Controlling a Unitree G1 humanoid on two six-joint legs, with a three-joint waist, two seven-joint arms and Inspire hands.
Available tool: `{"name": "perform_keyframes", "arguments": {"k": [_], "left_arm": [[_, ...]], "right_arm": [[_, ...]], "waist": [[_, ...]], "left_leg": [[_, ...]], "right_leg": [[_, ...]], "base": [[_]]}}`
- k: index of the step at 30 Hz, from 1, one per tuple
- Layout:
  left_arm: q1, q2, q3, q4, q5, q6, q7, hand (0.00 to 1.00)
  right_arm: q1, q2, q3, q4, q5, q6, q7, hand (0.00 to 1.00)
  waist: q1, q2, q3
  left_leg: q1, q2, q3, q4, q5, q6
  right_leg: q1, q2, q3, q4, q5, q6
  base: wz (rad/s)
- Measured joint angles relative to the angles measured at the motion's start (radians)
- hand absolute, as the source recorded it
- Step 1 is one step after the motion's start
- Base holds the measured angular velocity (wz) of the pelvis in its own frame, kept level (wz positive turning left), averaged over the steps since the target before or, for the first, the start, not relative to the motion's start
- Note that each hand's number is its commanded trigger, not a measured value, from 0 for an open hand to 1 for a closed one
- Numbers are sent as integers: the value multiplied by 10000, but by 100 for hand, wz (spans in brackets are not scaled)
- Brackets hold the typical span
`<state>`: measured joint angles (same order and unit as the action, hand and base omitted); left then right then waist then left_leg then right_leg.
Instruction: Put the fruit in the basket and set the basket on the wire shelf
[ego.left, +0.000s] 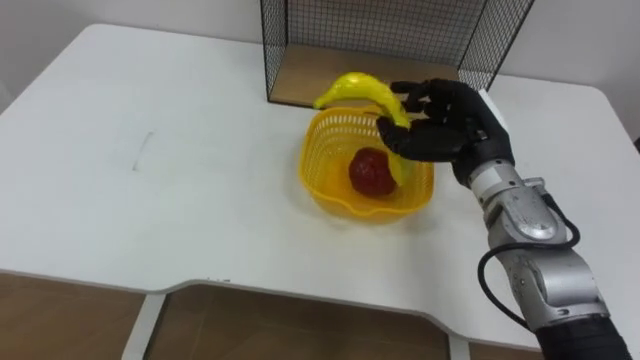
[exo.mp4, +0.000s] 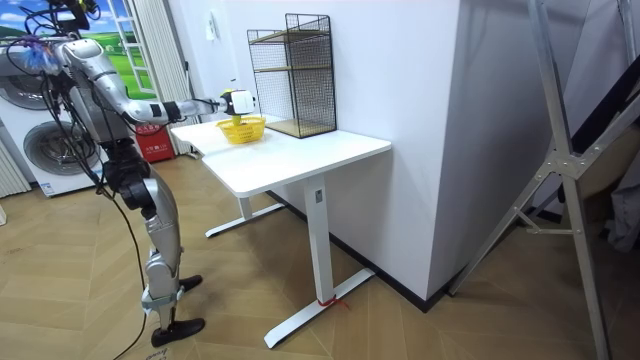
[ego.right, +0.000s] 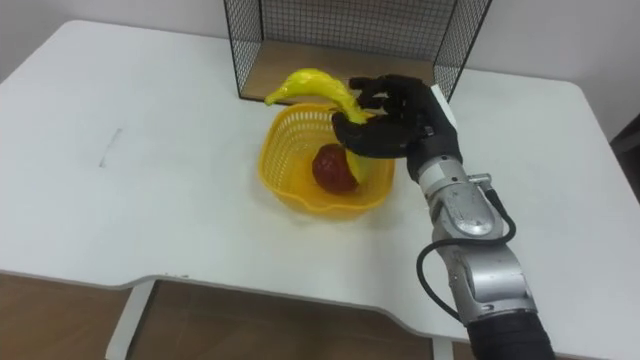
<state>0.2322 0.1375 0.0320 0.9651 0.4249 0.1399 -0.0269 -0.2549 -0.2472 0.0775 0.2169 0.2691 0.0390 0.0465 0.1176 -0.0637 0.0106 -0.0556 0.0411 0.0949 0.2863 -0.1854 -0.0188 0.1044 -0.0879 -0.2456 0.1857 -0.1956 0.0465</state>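
Our right hand (ego.left: 440, 125) reaches in over the table's near right edge, its fingers curled round the lower end of the banana (ego.left: 360, 90), which we hold above the yellow basket (ego.left: 322, 190). The tip arcs up toward the far left. We cannot tell whether the banana rests on anything. The red fruit, probably an apple, lies on the basket's floor beside a yellow one, so we judge that two fruits are in and the third is about to be let go. These three are the fruit we can see. What is left, as we read it, is to loosen the hold on the banana, take up the basket and set it on the wire shelf (ego.left: 300, 30). The basket sits on the white table (ego.left: 150, 150) toward its far edge, just in front of the shelf's open side. The shelf's wooden bottom board (ego.left: 310, 85) looks bare where we see it. In the room view we stand at the table's side with that arm stretched out over it.
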Motion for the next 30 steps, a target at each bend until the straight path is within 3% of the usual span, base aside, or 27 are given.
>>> {"name": "perform_keyframes", "arguments": {"k": [8,15,30], "left_arm": [[-5,0,14,11,12,23,-8,0],[-22,1,14,0,36,29,-7,0],[-31,4,16,5,-25,28,62,0]], "right_arm": [[9,0,0,65,-131,55,-2,0],[9,0,-2,65,-381,57,-3,0],[209,-2,-3,86,-383,59,-31,0]], "waist": [[-13,-7,17],[-25,5,-46],[-100,50,-95]], "left_leg": [[-22,1,-1,25,1,2],[-41,1,6,43,3,4],[-14,-1,-36,66,3,4]], "right_leg": [[-58,-1,2,6,1,-1],[-119,-2,1,9,1,-1],[24,-1,-47,12,2,-3]], "base": [[0],[0],[0]]}}
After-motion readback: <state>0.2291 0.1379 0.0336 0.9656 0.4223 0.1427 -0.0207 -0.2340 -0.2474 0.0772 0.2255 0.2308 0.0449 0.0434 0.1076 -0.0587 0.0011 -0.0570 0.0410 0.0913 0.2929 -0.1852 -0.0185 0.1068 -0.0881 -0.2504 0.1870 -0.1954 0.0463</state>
